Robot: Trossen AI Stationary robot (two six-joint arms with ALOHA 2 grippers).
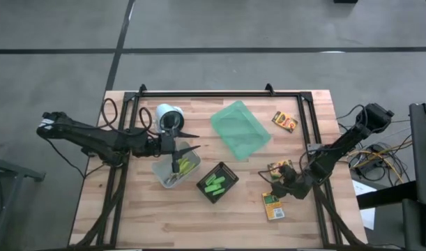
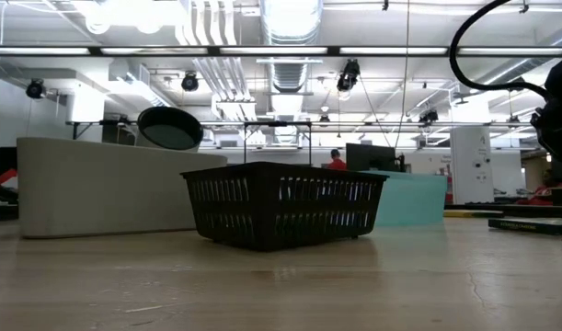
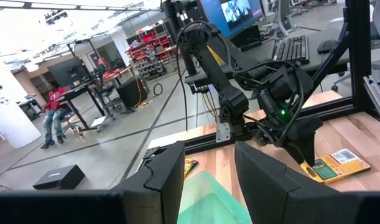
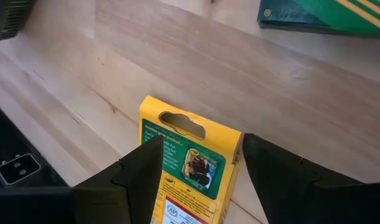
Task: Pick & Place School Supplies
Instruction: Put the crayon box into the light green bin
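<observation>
At the frame's lower right, the right end effector hangs open over 1 crayon box; the left end effector, parted and empty, hovers above the clear bin.

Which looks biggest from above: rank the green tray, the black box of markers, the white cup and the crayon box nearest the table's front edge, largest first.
1. Green tray, clearly the largest.
2. Black box holding green markers.
3. White cup and the front crayon box: these look about alike in the high view, so no ranking between them.
</observation>
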